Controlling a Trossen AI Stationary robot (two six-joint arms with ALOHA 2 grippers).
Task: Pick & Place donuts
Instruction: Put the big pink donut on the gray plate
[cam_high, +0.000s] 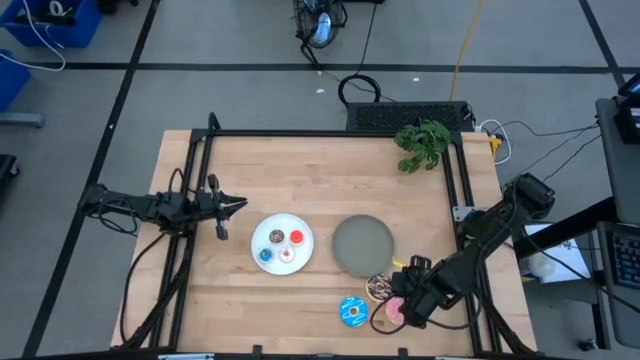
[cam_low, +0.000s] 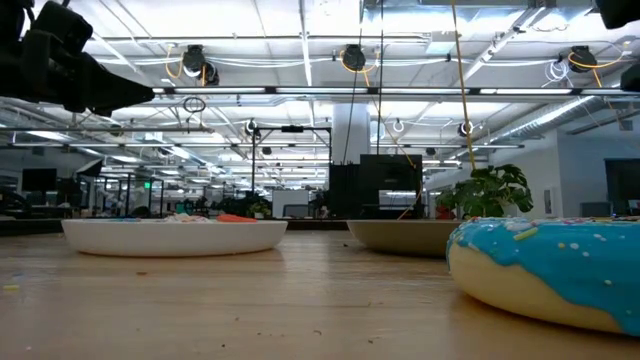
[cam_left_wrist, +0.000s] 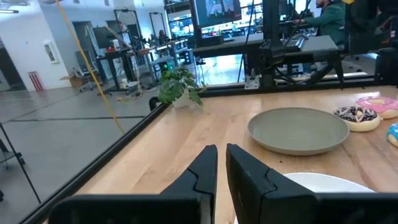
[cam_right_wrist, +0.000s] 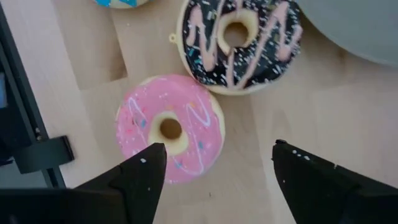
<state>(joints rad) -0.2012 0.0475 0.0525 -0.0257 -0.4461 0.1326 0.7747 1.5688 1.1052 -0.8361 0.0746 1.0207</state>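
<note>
A: Where are the donuts sitting? And the right hand?

B: It's hovering released, fingers spread, right over the pink ring donut with white drizzle, lower right of the high view. The chocolate sprinkled donut is touching it, and the blue sprinkled donut is lying just left, all on the light wooden desk.

A: The tiny ones?

B: They're sitting on the white round plate, beside the grey round plate. The left hand is waiting clenched, centre left.

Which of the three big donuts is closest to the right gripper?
The pink donut: it lies just ahead of the open right gripper, partly between its fingers. The chocolate sprinkled donut sits beyond it, the blue sprinkled donut farther aside.
</note>
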